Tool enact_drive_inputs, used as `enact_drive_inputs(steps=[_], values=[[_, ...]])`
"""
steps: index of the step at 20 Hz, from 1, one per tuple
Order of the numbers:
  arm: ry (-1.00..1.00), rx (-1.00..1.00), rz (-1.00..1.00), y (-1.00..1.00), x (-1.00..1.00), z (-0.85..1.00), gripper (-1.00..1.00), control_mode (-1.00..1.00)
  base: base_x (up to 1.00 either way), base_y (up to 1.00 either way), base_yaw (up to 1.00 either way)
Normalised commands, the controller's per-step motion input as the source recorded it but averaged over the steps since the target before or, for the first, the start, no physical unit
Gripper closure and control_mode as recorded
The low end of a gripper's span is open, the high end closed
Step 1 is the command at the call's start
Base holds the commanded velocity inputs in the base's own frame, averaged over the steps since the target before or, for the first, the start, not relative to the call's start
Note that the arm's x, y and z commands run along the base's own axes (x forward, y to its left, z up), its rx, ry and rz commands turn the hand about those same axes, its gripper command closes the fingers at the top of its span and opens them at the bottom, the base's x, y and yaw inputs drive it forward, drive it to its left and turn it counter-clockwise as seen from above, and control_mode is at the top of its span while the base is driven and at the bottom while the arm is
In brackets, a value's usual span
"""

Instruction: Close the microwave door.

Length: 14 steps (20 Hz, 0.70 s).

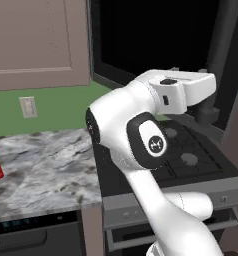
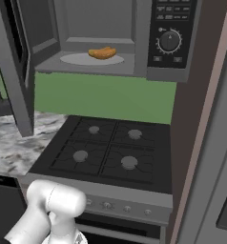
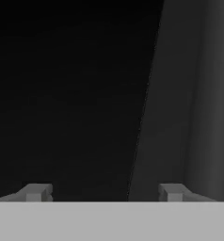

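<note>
Microwave door [image 2: 15,62] stands swung wide open at the left side of the microwave [image 2: 134,35], above the stove's left edge; from the right base view I see its inner face edge-on. I judge it a stiff, hinged panel, light to swing, glass window the fragile part, so I'd push on the frame or the bar handle [image 1: 216,60], not the glass. No need to clamp; a flat push should carry it round. In the hand view the tool [image 3: 103,193] faces the black window [image 3: 67,94] with the grey frame [image 3: 165,117] to one side; its tips stand apart with nothing between them. Whether they touch the door I cannot tell. Hidden: the hinge line, the latch, and the tool itself behind the wrist in the left base view. A plate with some orange food [image 2: 102,52] sits inside the cavity.
</note>
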Motion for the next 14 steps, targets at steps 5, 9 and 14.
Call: enact_drive_inputs(steps=[5,9,14], values=[[0.0,0.09,0.0,-1.0,0.36,0.24,-1.0,-1.0,0.0,0.0,0.0],[0.0,0.08,0.01,-1.0,0.49,0.17,-1.0,-1.0,0.0,0.0,0.0],[0.0,0.08,0.09,-0.85,0.67,0.03,-1.0,-1.0,0.0,0.0,0.0]])
